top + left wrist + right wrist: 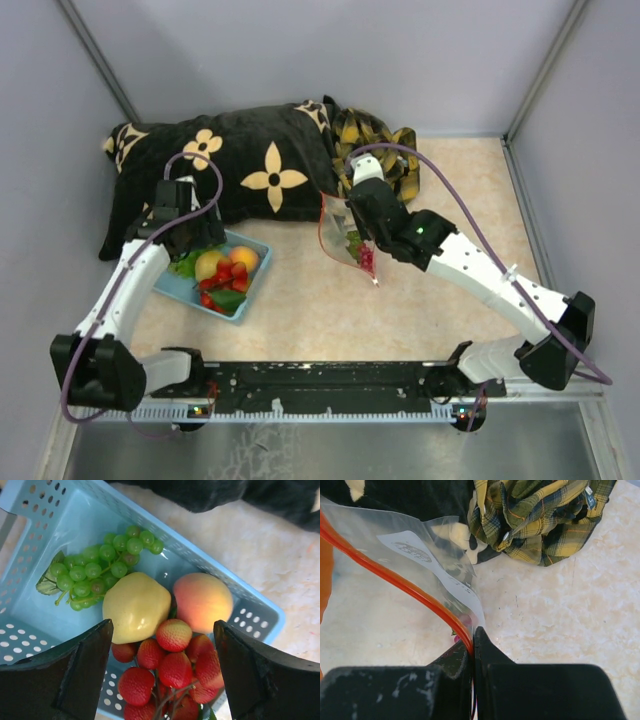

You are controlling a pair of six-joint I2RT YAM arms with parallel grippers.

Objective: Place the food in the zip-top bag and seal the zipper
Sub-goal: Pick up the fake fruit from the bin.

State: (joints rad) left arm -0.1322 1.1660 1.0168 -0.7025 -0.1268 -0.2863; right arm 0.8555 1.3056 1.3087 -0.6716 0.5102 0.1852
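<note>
1. Left wrist view is showing the left gripper (164,647) hovering with its black jaws spread wide and gripping nothing, straddling a cluster of red toy strawberries (170,672).
2. Just beyond them, a yellow pear-shaped toy fruit (136,606) and an orange-pink toy peach (202,601) are lying side by side. A bunch of green plastic grapes (95,567) is sitting behind, all inside the light-blue perforated plastic basket (60,515).
3. The right gripper (473,645) is pinching fully closed on the thin red-orange zipper (395,577) of the clear floppy zip-top bag (420,555). It is holding the bag raised to the right of the basket, apart from it, with pink and green toy pieces (360,252) showing inside.
4. The step looks like picking the strawberries: coming straight down and closing on the cluster's middle should be avoiding a nudge to the pear or peach, though rounded berries may be slipping.
5. A beige marbled tabletop (300,300) is carrying everything. A black plush cushion with cream flowers (240,140) and a crumpled yellow plaid cloth (385,135) are crowding the back, and grey walls (300,50) are enclosing the cell.
</note>
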